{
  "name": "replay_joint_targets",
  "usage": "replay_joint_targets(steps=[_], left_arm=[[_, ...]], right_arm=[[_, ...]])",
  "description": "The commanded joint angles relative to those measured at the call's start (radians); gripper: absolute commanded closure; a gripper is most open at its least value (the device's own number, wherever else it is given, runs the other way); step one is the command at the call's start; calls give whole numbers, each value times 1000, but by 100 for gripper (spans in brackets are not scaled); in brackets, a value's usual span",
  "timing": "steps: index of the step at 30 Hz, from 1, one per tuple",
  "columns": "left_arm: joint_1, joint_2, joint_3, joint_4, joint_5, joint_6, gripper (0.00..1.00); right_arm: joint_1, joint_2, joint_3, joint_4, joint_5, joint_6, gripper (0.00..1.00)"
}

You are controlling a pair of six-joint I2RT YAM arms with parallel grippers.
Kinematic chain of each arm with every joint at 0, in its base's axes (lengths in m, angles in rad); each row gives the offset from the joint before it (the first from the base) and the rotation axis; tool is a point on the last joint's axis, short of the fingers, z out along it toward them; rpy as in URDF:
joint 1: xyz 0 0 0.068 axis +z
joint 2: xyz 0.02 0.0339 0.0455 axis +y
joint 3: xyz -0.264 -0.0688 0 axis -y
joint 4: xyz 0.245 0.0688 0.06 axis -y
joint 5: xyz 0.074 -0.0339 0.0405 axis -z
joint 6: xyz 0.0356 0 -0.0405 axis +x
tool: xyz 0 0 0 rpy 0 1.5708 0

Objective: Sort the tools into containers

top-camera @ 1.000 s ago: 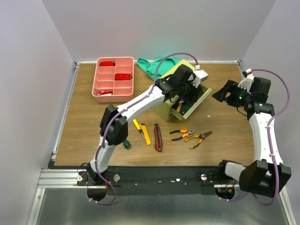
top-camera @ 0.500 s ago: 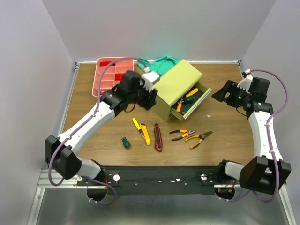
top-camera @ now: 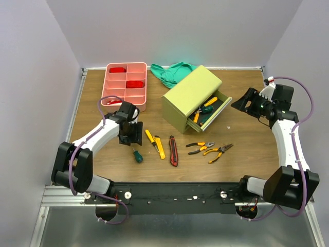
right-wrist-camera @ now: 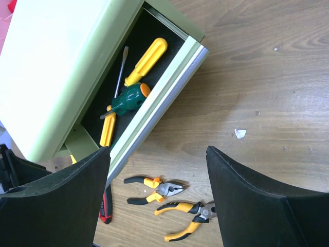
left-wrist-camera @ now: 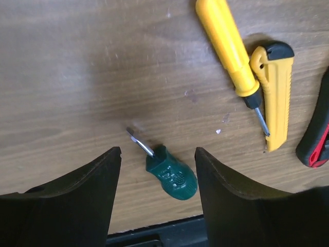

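A stubby green screwdriver [left-wrist-camera: 172,174] lies on the wood directly under my open left gripper [left-wrist-camera: 157,152] [top-camera: 131,136], untouched. To its right lie a yellow screwdriver [top-camera: 150,138], a yellow utility knife [top-camera: 160,148], a red-black utility knife [top-camera: 173,151] and two pliers [top-camera: 199,147] [top-camera: 218,152]. The olive chest [top-camera: 190,92] stands mid-table with its drawer [right-wrist-camera: 154,87] pulled out, holding yellow screwdrivers [right-wrist-camera: 146,62] and a green-handled one [right-wrist-camera: 128,99]. My right gripper [top-camera: 245,103] [right-wrist-camera: 157,152] hovers open and empty to the right of the drawer. The pink tray [top-camera: 126,100] sits at the back left.
A green cloth [top-camera: 172,72] lies bunched behind the chest. The pink tray holds red items [top-camera: 134,84] in some compartments. The black table edge [left-wrist-camera: 154,234] runs just below the green screwdriver. Grey walls close in the table on three sides.
My left arm has swung away from the chest drawer, leftward and down, to hover over the stubby green screwdriver, its jaws now closing. The right arm has stayed put.
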State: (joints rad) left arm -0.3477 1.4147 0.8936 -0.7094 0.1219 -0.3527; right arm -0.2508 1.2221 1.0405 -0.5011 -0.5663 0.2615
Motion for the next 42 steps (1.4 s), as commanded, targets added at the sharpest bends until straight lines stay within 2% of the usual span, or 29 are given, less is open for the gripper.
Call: replay_joint_targets(steps=[1,5,11,14,15,17,18,19,23,24,27,31,33,38,42], left_arm=[[4,1,-51,-61,93,-118,33],[1,0,-148,-58,145,-143,35],[-4,58,-160,-13,214,-124,44],[-4,53,-141,1,234,-112,62],[-4,47,-105,4,231,-106,73],[-4,33,-53,5,194,-71,86],[-4,30,23,5,171,-60,97],[-2,27,68,2,144,-52,100],[0,20,332,8,35,-31,100],[0,24,441,33,-11,-25,100],[0,49,610,169,-1,-3,100],[-54,157,735,321,330,52,100],[-130,208,816,324,398,98,100],[-296,329,922,260,501,318,100],[-395,414,1019,153,502,409,100]], right_arm=[[-8,-27,-17,3,0,-10,18],[-10,-38,-23,-1,6,-13,18],[-15,-33,-28,4,5,-5,18],[-16,-33,-25,7,3,-2,17],[-16,-32,-25,9,5,-1,17],[-16,-29,-22,7,6,-2,18],[-16,-24,-20,9,5,-1,18],[-16,-22,-20,9,5,-1,18],[-16,-6,-16,13,-6,8,18],[-16,-3,-16,18,-7,10,18],[-16,5,-14,27,-4,12,18],[-16,11,-20,30,-12,21,18],[-16,11,-22,30,-17,25,18],[-16,-6,-31,42,-26,31,18],[-18,-30,-51,30,-12,18,18]])
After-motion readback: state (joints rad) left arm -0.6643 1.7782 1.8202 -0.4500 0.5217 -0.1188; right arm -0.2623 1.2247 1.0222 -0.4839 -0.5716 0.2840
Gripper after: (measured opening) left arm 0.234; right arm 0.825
